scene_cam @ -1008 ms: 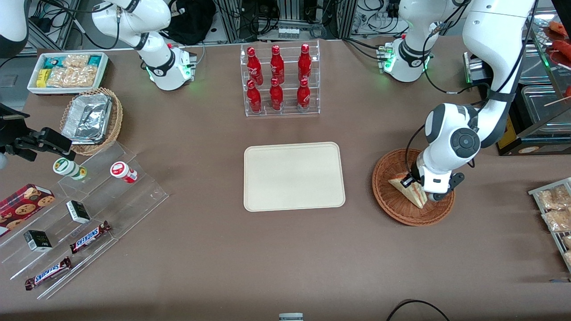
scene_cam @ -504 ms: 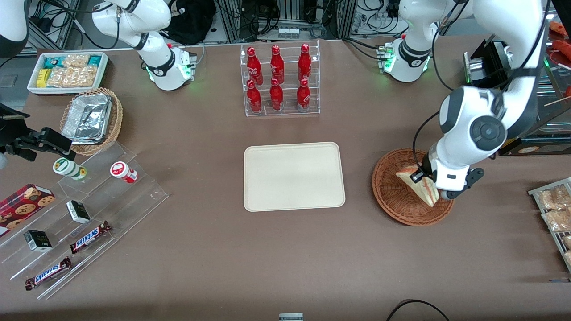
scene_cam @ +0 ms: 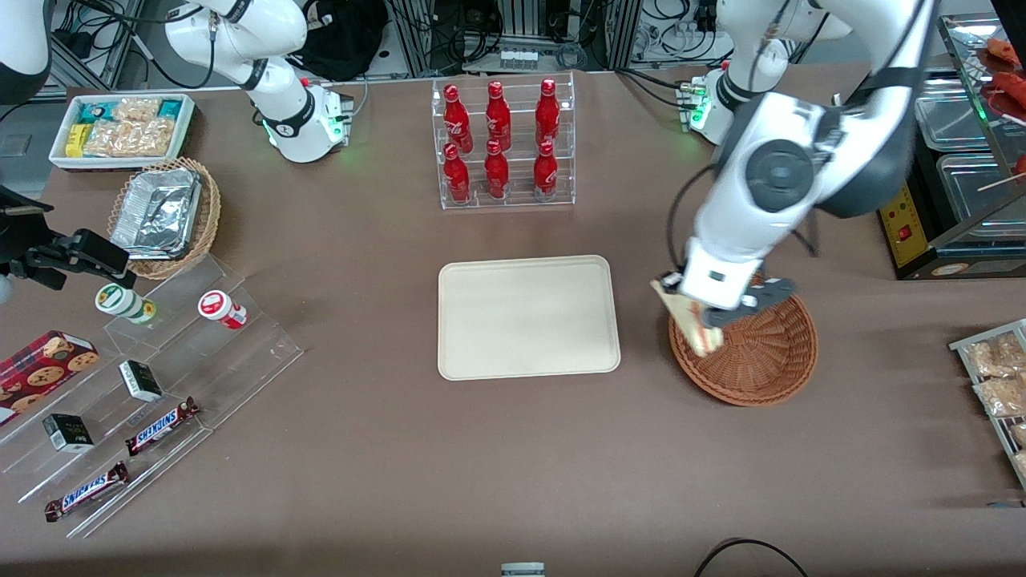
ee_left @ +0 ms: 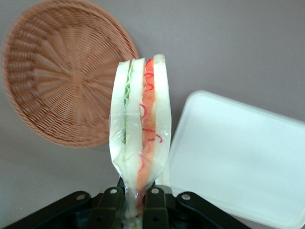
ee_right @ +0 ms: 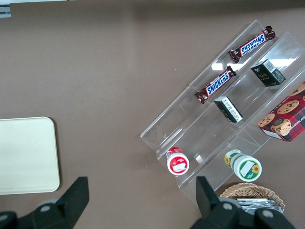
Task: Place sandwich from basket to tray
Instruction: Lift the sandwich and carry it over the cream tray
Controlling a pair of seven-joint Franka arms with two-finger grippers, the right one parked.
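The claw (scene_cam: 699,314) is clenched on the sandwich (scene_cam: 691,320), gripping the wrapped wedge by one narrow end so the rest of it sticks out clear of the fingers (ee_left: 153,202). In the wrist view the pale bread slices, the green layer and the red-orange layer all show edge-on, with the clear wrapping pinched between the black fingertips.

From the front view, the sandwich hangs in the air over the basket's rim (scene_cam: 769,393), on the side of the basket nearest the tray (scene_cam: 527,316). The basket itself looks bare inside: its woven floor shows in full in the wrist view, with nothing lying in it. The tray is bare too, lying flat on the brown worktop (scene_cam: 513,449), just beside the basket with a strip of worktop between them.

So, judging from how things lie, the pickup is done and the sandwich is lifted out of the basket, but it is not yet over the tray. What is left is the short sideways carry across the gap, lowering the wedge onto the tray, and letting go. The grip is on one end only and partly on slippery wrapping, so the sandwich may swing or slide during the carry; a level, unhurried move toward the tray's middle would seem the safer course
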